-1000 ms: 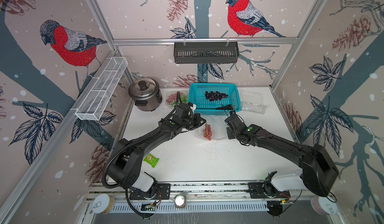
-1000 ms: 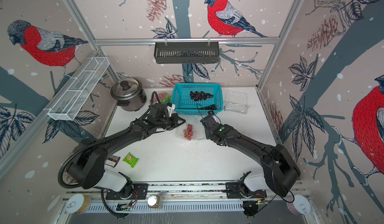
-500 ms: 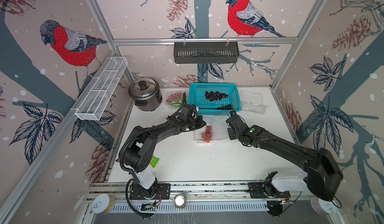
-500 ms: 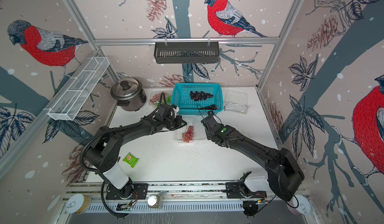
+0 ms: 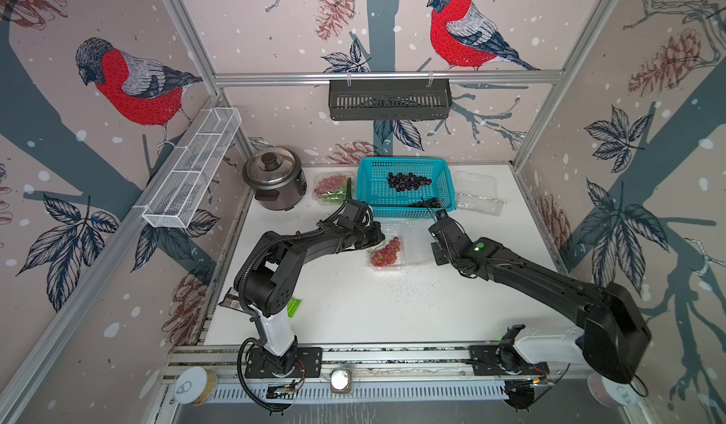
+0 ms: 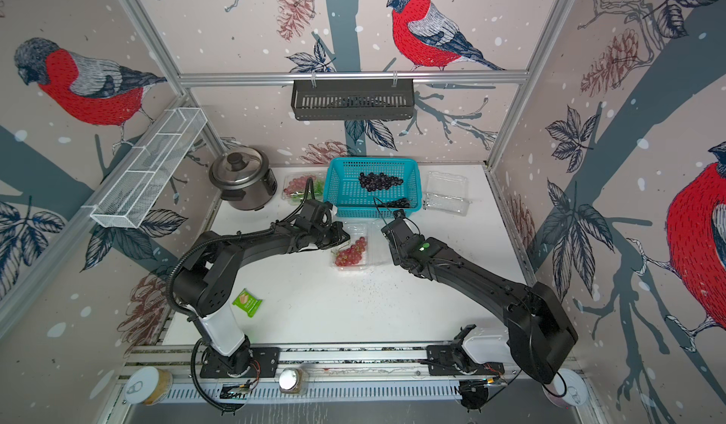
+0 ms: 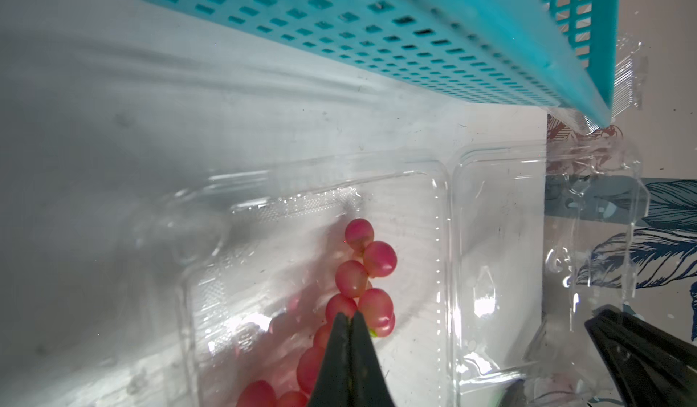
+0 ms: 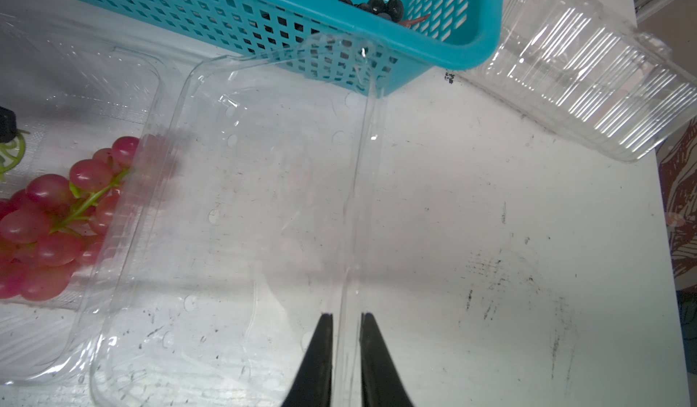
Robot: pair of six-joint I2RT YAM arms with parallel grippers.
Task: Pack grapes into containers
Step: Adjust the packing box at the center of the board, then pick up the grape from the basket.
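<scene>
An open clear container (image 5: 393, 265) lies mid-table with a bunch of red grapes (image 5: 386, 251) in its tray. My left gripper (image 5: 378, 238) is shut just over that bunch; in the left wrist view its tips (image 7: 350, 315) meet in front of the red grapes (image 7: 362, 269), with nothing visible between them. My right gripper (image 5: 432, 232) is at the raised lid (image 8: 264, 178) of that container, jaws slightly open, the lid's rim running through the gap. Dark grapes (image 5: 408, 181) lie in the teal basket (image 5: 446, 184). A closed container (image 5: 332, 188) holds red and green grapes.
An empty clear container (image 5: 477, 192) lies right of the basket. The steel rice cooker (image 5: 275, 180) stands at the back left. A green packet (image 6: 246, 303) lies near the left arm's base. A second dark bunch (image 5: 426, 204) sits at the basket's front.
The left arm's elbow has swung in toward its base while its shut gripper stays at the red grapes. The right gripper's jaws have eased apart round the lid's rim.
</scene>
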